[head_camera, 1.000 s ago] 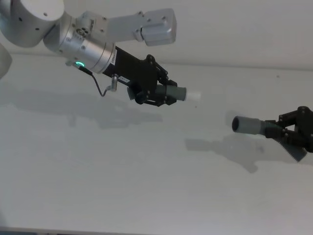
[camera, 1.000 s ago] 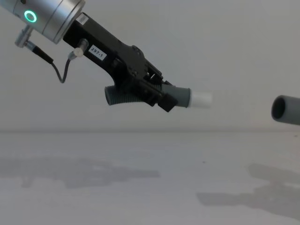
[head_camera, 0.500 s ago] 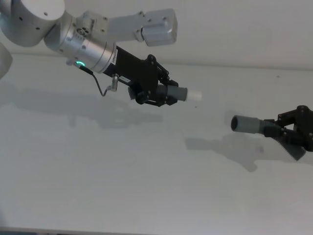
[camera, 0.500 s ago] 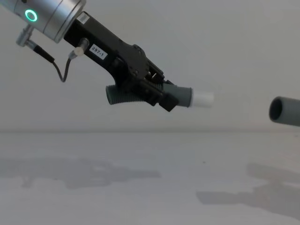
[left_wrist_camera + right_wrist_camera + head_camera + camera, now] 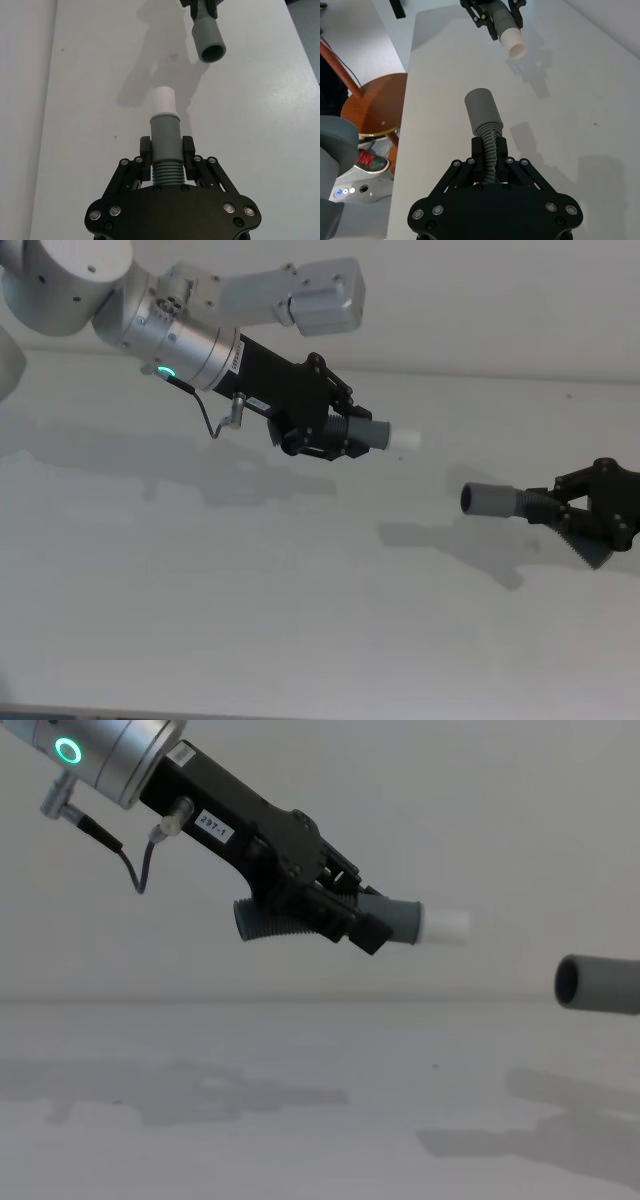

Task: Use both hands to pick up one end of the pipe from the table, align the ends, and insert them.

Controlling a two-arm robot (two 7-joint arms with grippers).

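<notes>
Both pipe pieces are in the air above the table [image 5: 250, 630], neither touching it. The left gripper [image 5: 335, 435] hangs over the table's far edge near the middle, its fingers [image 5: 188, 148] pressed onto the rear of its piece's smooth grey cuff, just ahead of the ribs. A white stub [image 5: 447, 925] sticks out of that cuff. The right gripper [image 5: 562, 516] is near the table's right edge, pinching its own piece at the ribs directly behind the open cuff [image 5: 481, 111]. The hollow mouth of that cuff faces the stub.

The two ends are near each other but apart. In the chest view the stub sits higher than the open mouth and tilts down towards it.

The pieces look light. The ribbed part probably flexes, while the cuffs look stiff and smooth. Holding the ribs close behind the cuff, as only the right gripper does, keeps the end from drooping and gives the fingers something to bite on. A hold farther back would let the cuff wander when pushed. How tightly the stub fits the mouth cannot be judged from here.

The table is plain, white and matt, and carries only the arms' shadows. A pale wall [image 5: 480, 810] rises behind it. A round wooden stool [image 5: 372, 102] stands beside one table edge.
</notes>
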